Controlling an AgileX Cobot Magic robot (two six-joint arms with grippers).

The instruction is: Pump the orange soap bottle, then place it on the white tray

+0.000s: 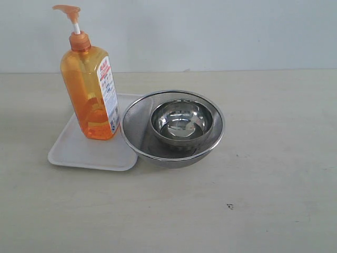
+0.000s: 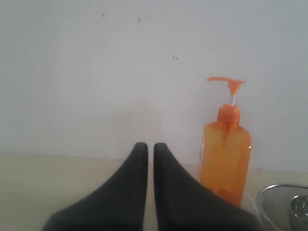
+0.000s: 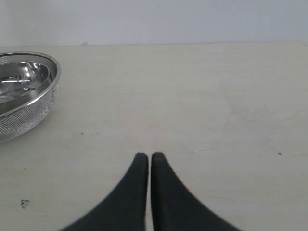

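In the left wrist view, the left gripper [image 2: 150,147] is hanging empty, its two dark fingers [image 2: 130,192] pressing together with only a hairline slit between them. It is pointing toward a pale wall [image 2: 96,72]. The bottle [image 2: 225,159] is standing upright beyond the fingers and off to one side, well apart from them, its pump head sitting raised on the white stem. Past the bottle the rim of the strainer [image 2: 276,187] is peeking in at the picture's edge, with a sliver of the bowl [image 2: 301,204] inside it.

In the right wrist view, the right gripper [image 3: 149,156] is likewise holding nothing, its fingers [image 3: 168,202] closing flat against each other above the bare table [image 3: 216,106]. The strainer [image 3: 24,115] is lying well away from it, with the bowl [image 3: 19,79] resting inside. A small dark mark [image 3: 24,203] is showing on the table.

In the exterior view neither gripper is showing. The bottle [image 1: 89,95] is standing upright on the tray [image 1: 84,150], at the tray's far side, its label facing the strainer [image 1: 142,126] just beside it. The strainer is sitting at the tray's right edge, its rim overlapping that edge in this view, and the bowl [image 1: 181,124] is nesting inside it. The tray is lying flat on the table [image 1: 263,184], and the dark mark [image 1: 230,206] is lying nearer the camera, well apart from everything.
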